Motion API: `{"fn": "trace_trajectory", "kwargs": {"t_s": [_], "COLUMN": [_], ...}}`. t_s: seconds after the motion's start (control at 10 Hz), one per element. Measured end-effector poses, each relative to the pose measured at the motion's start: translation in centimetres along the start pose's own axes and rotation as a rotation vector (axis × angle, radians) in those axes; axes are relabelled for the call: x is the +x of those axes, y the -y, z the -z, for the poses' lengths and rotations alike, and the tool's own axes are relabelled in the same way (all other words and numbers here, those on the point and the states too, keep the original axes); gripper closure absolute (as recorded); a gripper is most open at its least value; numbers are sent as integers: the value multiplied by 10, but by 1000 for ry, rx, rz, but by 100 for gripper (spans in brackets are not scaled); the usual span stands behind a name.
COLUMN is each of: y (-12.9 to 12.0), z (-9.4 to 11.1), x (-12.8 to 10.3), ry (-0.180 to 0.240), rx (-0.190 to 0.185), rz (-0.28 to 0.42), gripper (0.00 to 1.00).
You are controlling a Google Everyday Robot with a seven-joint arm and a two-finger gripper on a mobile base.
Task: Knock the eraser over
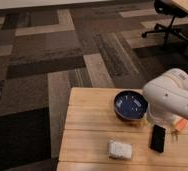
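Observation:
The eraser, a small flat black block, lies flat on the wooden table, just right of the whitish pad and in front of the dark blue bowl. My white arm bends over the table's right side above the eraser. My gripper is mostly hidden under the arm, above the eraser's far end and apart from it. An orange carrot peeks out beside the gripper.
The table's left edge is well left of the pad. Patterned carpet lies beyond the table. An office chair and another table's leg stand at the far right.

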Motion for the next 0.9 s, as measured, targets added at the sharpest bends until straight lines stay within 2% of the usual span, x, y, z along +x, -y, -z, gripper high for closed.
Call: {"fn": "trace_trajectory", "kwargs": {"t_s": [0.1, 0.2, 0.4, 0.5, 0.7, 0.9], "y": [-17, -38, -62, -76, -87, -87], "z": [20, 29, 18, 8, -2, -2], "x": [-8, -15, -22, -29, -41, -41], "ry": [37, 64, 67, 60, 58, 58], "rx": [-13, -56, -148, -217, -287, -290], "rz": [48, 85, 110, 126, 147, 147], "gripper": [35, 35, 35, 35, 35, 35]}}
